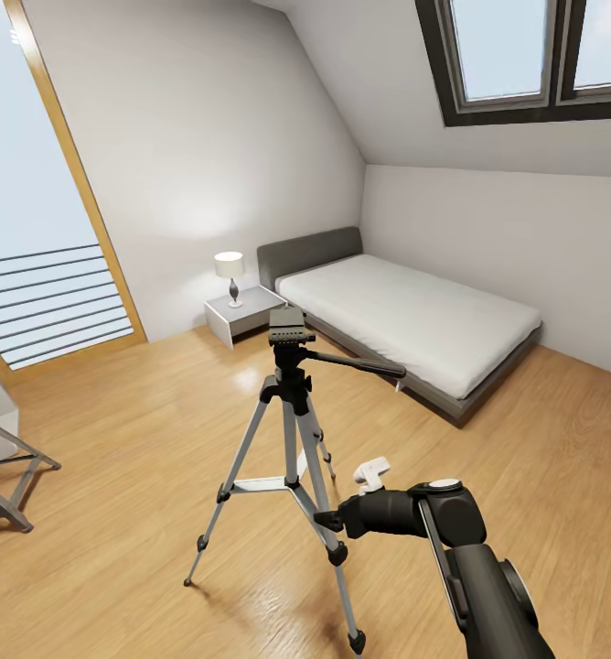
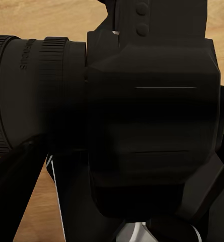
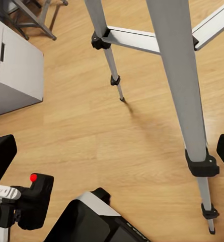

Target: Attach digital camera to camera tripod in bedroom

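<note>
The tall silver-legged camera tripod (image 1: pixel 292 448) with black pan head stands on the light wood floor (image 1: pixel 141 439), in front of the grey low bed (image 1: pixel 415 320). The small boxy black digital camera (image 2: pixel 142 111), red button on top (image 3: pixel 33 177), sits close against the left wrist lens, apparently held; the finger spread cannot be told. The right gripper (image 1: pixel 328 520) hangs beside a tripod leg, its state unclear. Judged: raise the camera level above the head plate, then lower it squarely.
</note>
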Motion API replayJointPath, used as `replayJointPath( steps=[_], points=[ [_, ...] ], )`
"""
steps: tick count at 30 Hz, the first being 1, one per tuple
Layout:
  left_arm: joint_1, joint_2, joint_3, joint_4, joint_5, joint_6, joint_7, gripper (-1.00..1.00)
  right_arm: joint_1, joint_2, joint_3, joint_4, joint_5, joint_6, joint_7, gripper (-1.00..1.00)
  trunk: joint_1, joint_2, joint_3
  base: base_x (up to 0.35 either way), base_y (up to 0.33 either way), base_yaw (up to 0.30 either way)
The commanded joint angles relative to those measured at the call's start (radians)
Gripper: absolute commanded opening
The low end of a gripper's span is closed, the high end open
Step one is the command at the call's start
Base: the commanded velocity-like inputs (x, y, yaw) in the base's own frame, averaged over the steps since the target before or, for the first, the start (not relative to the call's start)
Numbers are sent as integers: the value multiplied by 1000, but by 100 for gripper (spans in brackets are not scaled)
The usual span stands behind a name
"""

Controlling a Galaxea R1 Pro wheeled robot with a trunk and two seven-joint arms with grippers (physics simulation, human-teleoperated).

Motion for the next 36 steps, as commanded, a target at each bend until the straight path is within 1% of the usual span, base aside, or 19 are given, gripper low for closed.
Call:
replayJointPath(
  steps=[1, 9, 10, 14, 16, 17, 19, 23, 24, 27, 36],
  points=[
    [-1, 0, -2, 0, 10, 1, 2, -100, -1, 1, -1, -1, 11, 4, 10, 100, 1, -2, -2, 0, 0, 0],
    [-1, 0, -2, 0, 10, 1, 2, -100, -1, 5, -3, 2, 10, 4, 1, 100, 1, -2, -2, 0, 0, 0],
    [-1, 0, -2, 0, 10, 1, 2, -100, -1, 9, -3, 3, 10, 4, -4, 100, 1, -2, -2, 0, 0, 0],
    [-1, 0, -3, 0, 10, 1, 2, -100, -1, 52, 0, 8, 11, 4, -55, 100, 1, -2, -2, 0, 0, 0],
    [-1, 0, -3, 0, 10, 1, 2, -100, -3, 53, 10, 10, 14, 4, -92, 100, 1, -2, -2, 0, 0, 0],
    [-1, 0, -2, 0, 10, 1, 2, -100, -9, 53, 28, 12, 13, 0, -135, 100, 1, -2, -2, 0, 0, 0],
    [-1, 0, -2, 0, 10, 1, 2, -100, -17, 53, 49, 13, 11, -9, -178, 100, 1, -2, -2, 0, 0, 0],
    [-1, 0, -2, 0, 11, 1, 2, -100, -45, 53, 81, 14, 8, -17, -244, 100, 1, -2, -2, 0, 0, 0],
    [-1, 0, -3, 0, 10, 1, 2, -100, -60, 53, 88, 13, 7, -19, -264, 100, 1, -2, -2, 0, 0, 0],
    [-1, 0, -3, 0, 10, 1, 3, -100, -82, 53, 90, 13, 5, -19, -281, 100, 1, -2, -2, 0, 0, 0],
    [-1, 0, -3, 0, 10, 1, 2, -100, -120, 53, 70, 15, 4, -19, -300, 100, 1, -2, -2, 0, 0, 0]
  ],
)
